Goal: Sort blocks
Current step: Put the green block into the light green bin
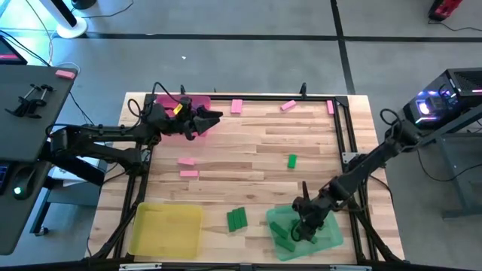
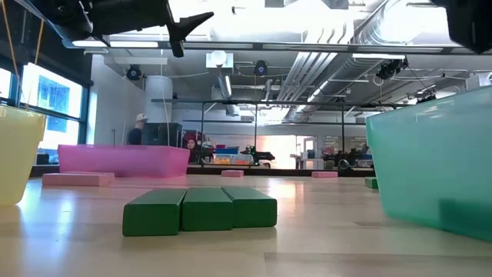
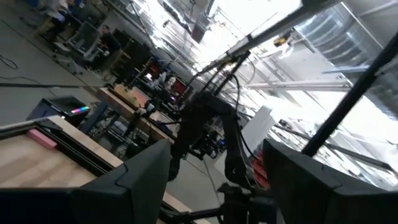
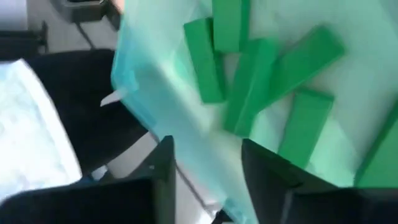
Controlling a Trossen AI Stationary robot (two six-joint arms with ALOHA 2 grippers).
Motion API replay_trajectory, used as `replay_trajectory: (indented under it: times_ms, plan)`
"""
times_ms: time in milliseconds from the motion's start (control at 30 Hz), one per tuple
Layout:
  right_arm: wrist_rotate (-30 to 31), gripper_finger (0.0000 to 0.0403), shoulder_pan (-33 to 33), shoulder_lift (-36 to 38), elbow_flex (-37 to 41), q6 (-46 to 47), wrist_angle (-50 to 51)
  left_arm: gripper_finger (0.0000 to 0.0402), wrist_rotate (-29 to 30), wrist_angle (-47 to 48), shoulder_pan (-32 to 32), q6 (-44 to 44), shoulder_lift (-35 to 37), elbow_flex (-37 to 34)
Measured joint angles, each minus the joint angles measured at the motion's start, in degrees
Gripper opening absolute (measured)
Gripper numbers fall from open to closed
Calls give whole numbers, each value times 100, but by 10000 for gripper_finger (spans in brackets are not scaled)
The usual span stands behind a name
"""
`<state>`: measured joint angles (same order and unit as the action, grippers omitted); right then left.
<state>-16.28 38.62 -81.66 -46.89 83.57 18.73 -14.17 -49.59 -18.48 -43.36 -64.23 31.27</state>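
Several green blocks (image 4: 249,81) lie in the green tray (image 1: 328,235) at the near right. My right gripper (image 1: 304,226) hangs over that tray, open and empty (image 4: 208,168). Three green blocks (image 1: 236,218) lie side by side on the table (image 2: 200,209), and one more (image 1: 291,159) lies alone at mid-table. Pink blocks lie flat near the far edge (image 1: 236,106) (image 1: 288,105) and left of centre (image 1: 187,161). My left gripper (image 1: 212,117) is raised beside the pink tray (image 1: 167,102), open and empty (image 3: 217,180).
A yellow tray (image 1: 166,229) sits at the near left corner. A black frame (image 1: 256,98) runs along the table's far and side edges. One pink block (image 1: 65,73) lies off the table on the left stand. Bare wood lies at mid-table.
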Motion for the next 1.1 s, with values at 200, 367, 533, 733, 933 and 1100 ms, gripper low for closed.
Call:
replay_trajectory:
  times_ms: [200, 367, 533, 733, 933, 1100]
  plan:
    - [-313, 170, -11, 182, -443, -34, 454, 240, -409, 59, 3, 3, -1, 0]
    - [320, 172, -146, 299, -1169, -354, 813, 240, -487, 2445, 542, 1261, -38, 389]
    - [1719, 172, -578, 292, -1989, -648, 1516, 240, -316, 4588, 1387, 3723, -739, 1352]
    - [2680, 171, -1161, 292, -2479, -701, 1701, 240, -4, 5326, 2093, 4575, -1640, 2063]
    - [2680, 170, -1327, -127, -2449, -1550, 1426, 240, -480, 6524, 2438, 2927, -1604, 2269]
    - [1864, 119, -1469, -1042, -2451, -3062, 311, 240, -180, 6450, 2836, 2024, -1017, 2269]
